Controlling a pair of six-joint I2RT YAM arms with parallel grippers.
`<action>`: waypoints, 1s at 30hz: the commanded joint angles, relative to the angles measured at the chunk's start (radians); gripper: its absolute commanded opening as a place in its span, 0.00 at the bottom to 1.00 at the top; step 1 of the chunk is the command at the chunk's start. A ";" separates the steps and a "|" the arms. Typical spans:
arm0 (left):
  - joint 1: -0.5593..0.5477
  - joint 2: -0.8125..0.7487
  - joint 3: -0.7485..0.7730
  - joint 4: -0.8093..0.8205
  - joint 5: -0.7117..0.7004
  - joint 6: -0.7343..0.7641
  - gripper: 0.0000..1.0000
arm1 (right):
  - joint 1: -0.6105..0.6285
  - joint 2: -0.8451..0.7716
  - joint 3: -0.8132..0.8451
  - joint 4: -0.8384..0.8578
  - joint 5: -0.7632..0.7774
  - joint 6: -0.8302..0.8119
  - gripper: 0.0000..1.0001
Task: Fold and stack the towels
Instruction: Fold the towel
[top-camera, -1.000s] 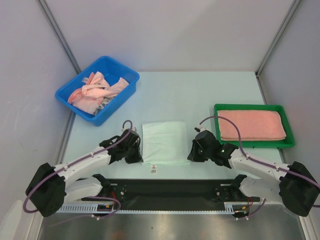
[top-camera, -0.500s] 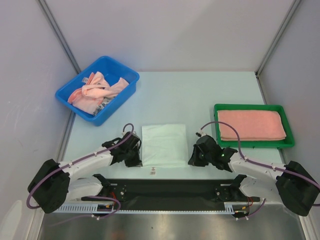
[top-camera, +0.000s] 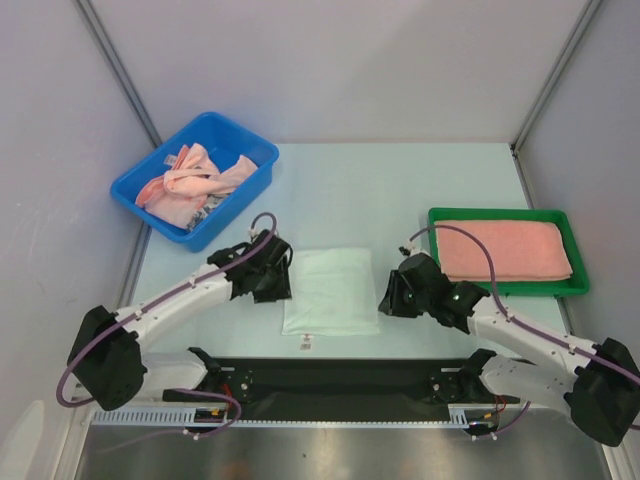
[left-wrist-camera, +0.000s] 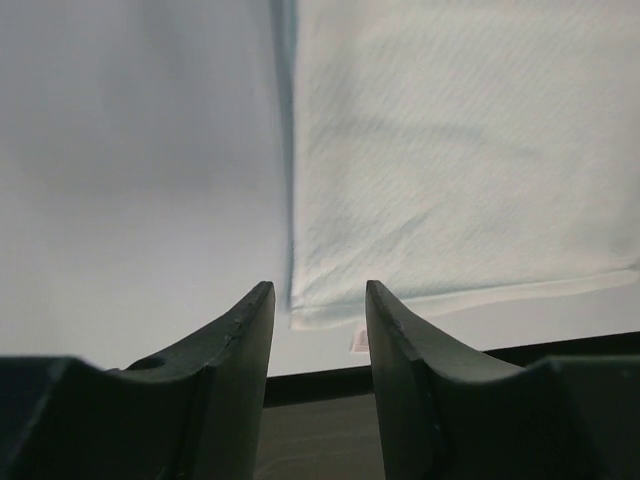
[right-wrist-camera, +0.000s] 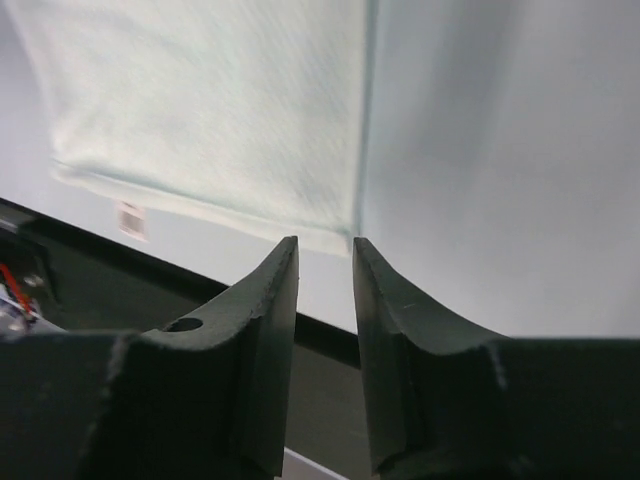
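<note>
While both end effectors (left-wrist-camera: 317, 290) (right-wrist-camera: 325, 242) flank it, the pale towel (top-camera: 335, 290) lies flat.

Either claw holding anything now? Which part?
Nothing is held. The left claw and right claw both show empty gaps, each by a side edge of the folded pale mint towel, which lies flat on the table.

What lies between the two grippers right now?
The folded pale mint towel lies between the left gripper and the right gripper, clearest in the top view.
</note>
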 joint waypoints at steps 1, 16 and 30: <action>0.042 0.022 0.156 0.000 -0.088 0.087 0.47 | -0.053 0.039 0.107 0.108 -0.011 -0.114 0.33; 0.260 0.499 0.329 0.350 0.041 0.271 0.43 | -0.294 0.756 0.500 0.383 -0.216 -0.424 0.22; 0.302 0.631 0.384 0.319 0.013 0.285 0.42 | -0.340 0.834 0.513 0.359 -0.178 -0.510 0.27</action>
